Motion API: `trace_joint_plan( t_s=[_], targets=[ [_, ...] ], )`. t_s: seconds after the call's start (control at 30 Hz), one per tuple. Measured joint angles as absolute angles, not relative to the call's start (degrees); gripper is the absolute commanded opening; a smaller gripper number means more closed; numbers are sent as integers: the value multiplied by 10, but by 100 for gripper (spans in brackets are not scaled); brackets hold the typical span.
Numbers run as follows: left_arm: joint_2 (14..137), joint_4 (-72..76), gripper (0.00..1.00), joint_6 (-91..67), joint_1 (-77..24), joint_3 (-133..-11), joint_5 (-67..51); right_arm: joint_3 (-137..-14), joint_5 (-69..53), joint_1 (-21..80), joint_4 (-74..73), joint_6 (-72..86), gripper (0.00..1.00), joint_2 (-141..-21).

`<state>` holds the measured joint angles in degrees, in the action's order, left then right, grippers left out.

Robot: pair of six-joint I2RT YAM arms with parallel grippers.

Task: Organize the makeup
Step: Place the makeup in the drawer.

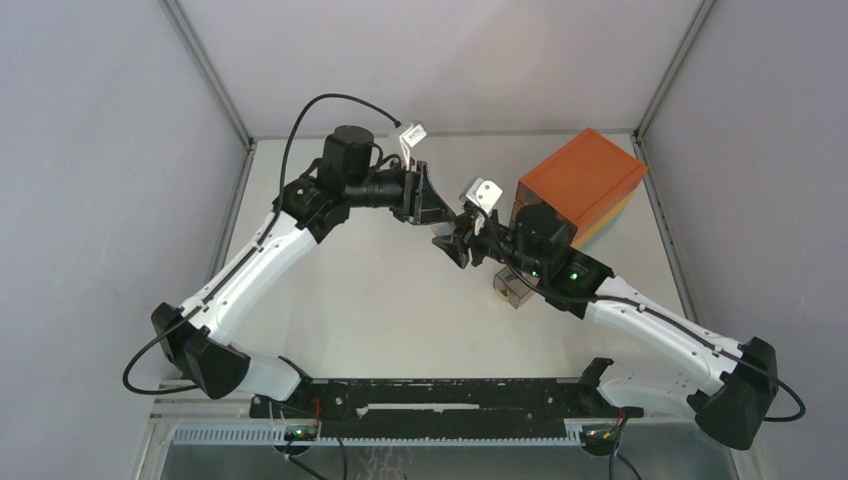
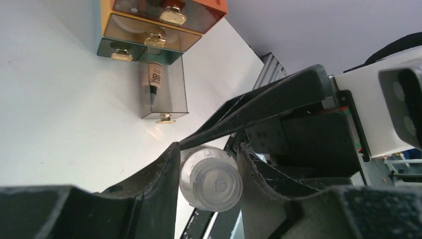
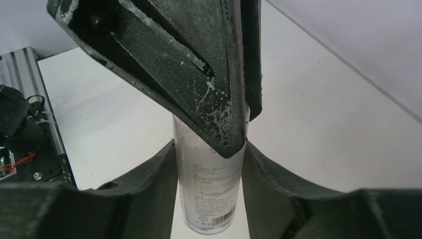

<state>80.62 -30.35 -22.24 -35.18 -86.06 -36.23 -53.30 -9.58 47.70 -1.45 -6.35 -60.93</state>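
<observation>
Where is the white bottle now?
Both wrist views show the white round plastic bottle between the fingers of the left gripper and right gripper, mid-table, left of the orange-topped drawer box.

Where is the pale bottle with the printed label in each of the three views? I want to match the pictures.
Top external: partly visible mid-table where the left gripper and right gripper meet.
Left wrist: the bottle is bottom centre, seen end-on, clamped between the fingers.
Right wrist: bottom centre, label towards the camera, between the fingers.
Shared landmark: the left gripper, which is the dark wedge above the bottle in the right wrist view.
</observation>
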Motion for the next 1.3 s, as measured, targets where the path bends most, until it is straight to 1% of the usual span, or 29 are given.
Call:
trace_joint_plan(
  t_s=[0.07, 0.1, 0.13, 0.17, 0.2, 0.23, 0.27, 0.3, 0.37, 0.43, 0.53, 0.63, 0.77, 0.83, 1.03, 1.13, 1.3],
  targets=[
    [806, -307, 0, -226, -351, -861, -366, -533, -95, 477, -11, -63, 37, -620],
    [806, -308, 0, -227, -350, -861, -367, -533, -95, 477, -9, -61, 29, -622],
    [807, -307, 4, -230, -349, -861, -370, -533, -94, 477, -8, -58, 20, -622],
    [807, -306, 22, -230, -349, -861, -371, -533, -93, 477, -7, -57, 4, -622],
    [807, -305, 46, -230, -349, -861, -371, -533, -92, 477, -7, -56, 0, -622],
    [807, -305, 69, -231, -349, -861, -371, -533, -90, 477, -7, -54, 0, -622],
    [807, -304, 88, -231, -349, -861, -370, -533, -87, 477, -7, -50, 0, -621],
    [807, -303, 98, -234, -349, -861, -366, -533, -81, 477, -8, -43, 0, -621],
    [806, -300, 100, -232, -349, -861, -353, -533, -69, 476, -19, -23, 0, -620],
    [800, -303, 100, -230, -349, -861, -311, -533, -56, 464, -42, 14, 0, -616],
    [780, -320, 100, -219, -348, -861, -208, -534, -42, 430, -104, 97, 0, -604],
    [742, -327, 100, -211, -336, -853, -109, -548, -19, 377, -207, 202, 0, -596],
    [684, -320, 100, -210, -312, -827, -39, -559, -16, 298, -342, 350, 0, -595],
    [672, -316, 100, -211, -308, -821, -24, -554, -20, 279, -382, 409, 0, -593],
    [678, -309, 100, -215, -308, -799, -13, -528, -47, 277, -449, 562, 0, -569],
    [680, -311, 100, -215, -308, -794, -12, -528, -48, 267, -468, 601, 0, -574],
    [679, -311, 100, -215, -308, -794, -12, -530, -35, 236, -519, 632, 0, -617]
  ],
)
